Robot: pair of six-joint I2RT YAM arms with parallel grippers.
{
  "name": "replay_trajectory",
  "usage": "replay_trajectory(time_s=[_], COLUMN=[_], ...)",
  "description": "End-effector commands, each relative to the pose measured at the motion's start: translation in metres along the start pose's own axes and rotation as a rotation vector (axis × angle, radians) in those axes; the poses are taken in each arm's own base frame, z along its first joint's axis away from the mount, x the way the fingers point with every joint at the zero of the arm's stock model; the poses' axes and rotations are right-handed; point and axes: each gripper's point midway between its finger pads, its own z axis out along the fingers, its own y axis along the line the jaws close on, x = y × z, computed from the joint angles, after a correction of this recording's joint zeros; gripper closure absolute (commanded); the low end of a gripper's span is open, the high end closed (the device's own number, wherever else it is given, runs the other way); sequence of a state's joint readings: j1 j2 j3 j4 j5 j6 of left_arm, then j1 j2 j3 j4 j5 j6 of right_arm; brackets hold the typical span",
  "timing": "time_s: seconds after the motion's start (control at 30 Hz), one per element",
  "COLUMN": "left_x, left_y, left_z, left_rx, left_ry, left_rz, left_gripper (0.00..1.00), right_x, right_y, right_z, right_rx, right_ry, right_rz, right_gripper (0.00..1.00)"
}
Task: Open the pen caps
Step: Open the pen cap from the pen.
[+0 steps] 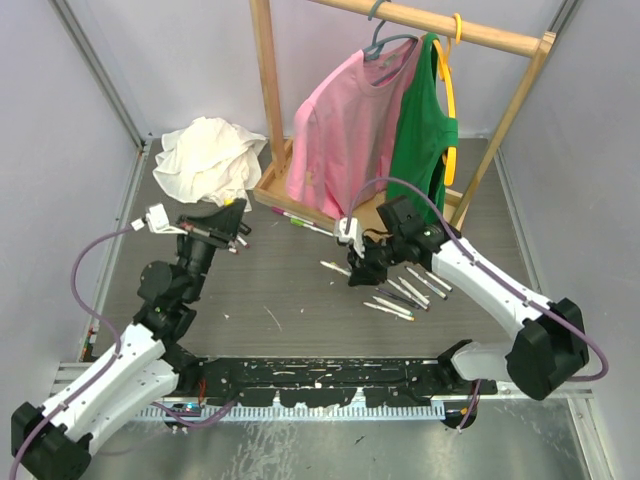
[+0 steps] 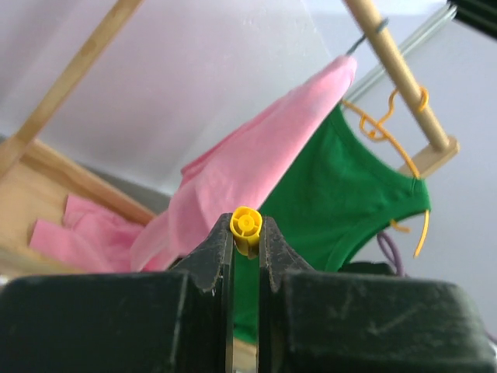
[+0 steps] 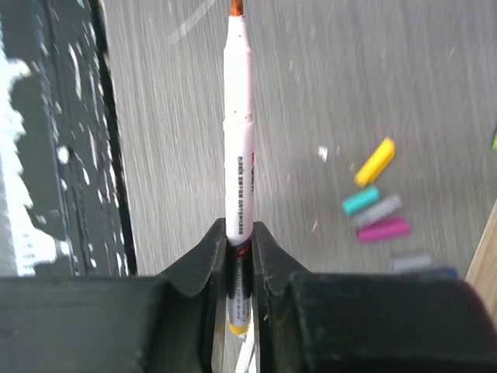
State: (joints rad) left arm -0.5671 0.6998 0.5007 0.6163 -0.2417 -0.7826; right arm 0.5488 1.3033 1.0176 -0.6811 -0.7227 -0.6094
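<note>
The left gripper [image 2: 247,247] pinches a yellow pen cap [image 2: 247,225], its hollow end shown only by the left wrist view. The right gripper [image 3: 239,237] clamps a white orange-tipped pen [image 3: 239,140] whose barrel print is too blurred to read. Loose caps [image 3: 377,206] lie nearby on the table [image 3: 349,78].

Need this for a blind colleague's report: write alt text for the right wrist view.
The right pincer is shut on a white pen that points away over the grey table, orange tip at its far end. A yellow cap, teal cap, grey cap and magenta cap lie loose to its right.
</note>
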Motion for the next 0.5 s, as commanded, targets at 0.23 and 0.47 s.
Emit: replay_trajectory(time_s=[0.23, 0.47], left_x=[0.1, 0.117], left_y=[0.082, 0.096], left_z=[-0.075, -0.08], left_rx=[-0.128, -0.182], left_ry=[0.292, 0.349], left_rz=[-0.139, -0.153], left_gripper=[1.0, 1.0], right_x=[0.146, 0.168], right_y=[0.03, 0.031], right_z=[-0.015, 0.004], right_rx=[0.038, 0.042], right_ry=[0.453, 0.564], right_rz=[-0.015, 0.032], right_gripper=[0.96, 0.91])
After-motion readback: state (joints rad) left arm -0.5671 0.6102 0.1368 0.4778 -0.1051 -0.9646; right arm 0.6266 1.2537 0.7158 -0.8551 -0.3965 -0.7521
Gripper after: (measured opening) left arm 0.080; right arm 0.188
